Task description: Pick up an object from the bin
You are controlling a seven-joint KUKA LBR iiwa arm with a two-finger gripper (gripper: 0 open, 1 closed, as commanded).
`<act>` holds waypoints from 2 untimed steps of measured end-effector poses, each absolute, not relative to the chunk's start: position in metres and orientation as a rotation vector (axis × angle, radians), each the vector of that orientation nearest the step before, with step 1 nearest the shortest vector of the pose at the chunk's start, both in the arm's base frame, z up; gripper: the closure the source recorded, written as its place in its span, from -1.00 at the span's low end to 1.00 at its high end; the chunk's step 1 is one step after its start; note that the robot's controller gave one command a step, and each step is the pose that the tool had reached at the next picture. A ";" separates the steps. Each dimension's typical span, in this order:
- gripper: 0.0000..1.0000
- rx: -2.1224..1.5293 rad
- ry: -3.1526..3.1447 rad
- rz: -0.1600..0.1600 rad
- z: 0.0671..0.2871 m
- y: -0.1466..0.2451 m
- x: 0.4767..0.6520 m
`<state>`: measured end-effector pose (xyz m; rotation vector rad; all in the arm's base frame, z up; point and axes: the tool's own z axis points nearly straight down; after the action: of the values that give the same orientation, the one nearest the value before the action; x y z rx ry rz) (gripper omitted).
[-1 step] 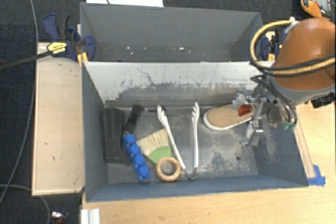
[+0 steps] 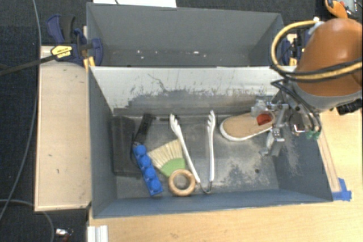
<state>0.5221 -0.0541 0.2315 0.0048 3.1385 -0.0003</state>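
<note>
Hovering in bin (image 2: 241, 166) with claw (image 2: 274, 141), beige shoe (image 2: 241, 128) just beside it toward bin's middle; open or closed, impossible to tell. Seemingly reaching; next calls for straddling shoe's edge, closing, lifting.

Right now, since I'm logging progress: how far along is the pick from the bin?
Done: the gripper is down in the right side of the bin, at one end of the beige shoe. In hand: whether it grips the shoe can't be told. Left: lifting a thing out. The white tongs, tape roll and blue beaded toy lie untouched.
</note>
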 end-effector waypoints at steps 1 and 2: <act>-1.00 -0.031 3.130 0.000 0.077 -0.086 0.589; -1.00 -0.046 3.125 -0.002 0.162 -0.086 0.587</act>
<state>0.5874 -0.0856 0.1617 -0.0457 3.1255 -0.0024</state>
